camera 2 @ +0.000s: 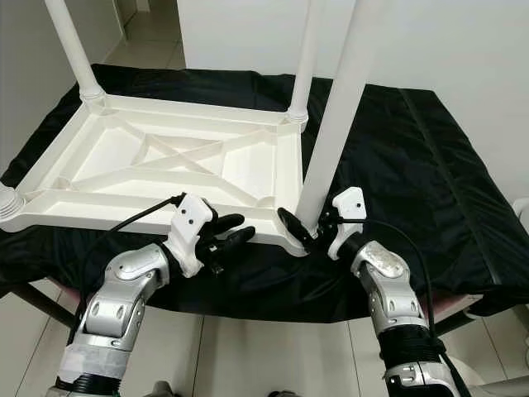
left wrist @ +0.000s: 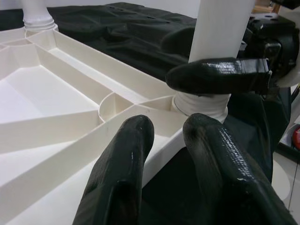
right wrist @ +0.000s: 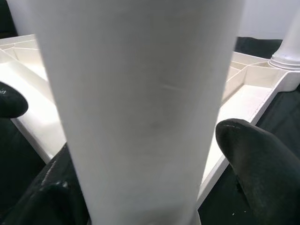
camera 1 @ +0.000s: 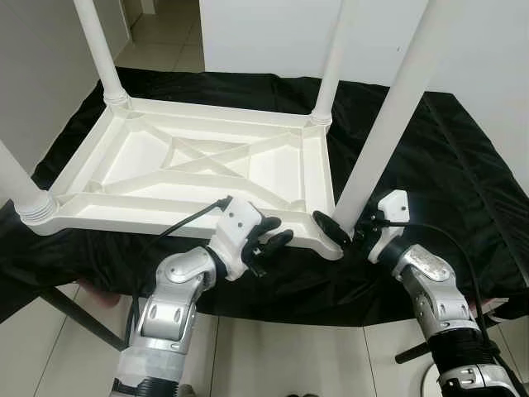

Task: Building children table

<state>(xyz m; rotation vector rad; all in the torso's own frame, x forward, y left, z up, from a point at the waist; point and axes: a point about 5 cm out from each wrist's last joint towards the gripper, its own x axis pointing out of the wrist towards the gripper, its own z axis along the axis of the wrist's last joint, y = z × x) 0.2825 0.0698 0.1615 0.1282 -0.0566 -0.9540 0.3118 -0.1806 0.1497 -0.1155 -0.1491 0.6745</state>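
Note:
A white plastic children's table point(camera 1: 165, 217) lies upside down on a black cloth, its ribbed underside facing up. Its front right leg point(camera 1: 388, 107) stands upright in the corner socket. My right gripper point(camera 1: 347, 227) is open around that leg point(right wrist: 140, 93) just above the socket, one black finger on each side. My left gripper point(camera 1: 277, 230) hovers at the table's front rim, a little left of that corner. It is open, and its fingers point(left wrist: 136, 136) hold nothing. The right gripper's finger point(left wrist: 215, 75) lies across the leg in the left wrist view.
Three more white legs stand at the back left point(camera 1: 99, 50), back right point(camera 1: 335, 58) and front left point(camera 1: 21, 186). The black cloth point(camera 1: 430, 165) hangs over the work surface's front edge. A white wall rises close behind, and a tiled floor lies below.

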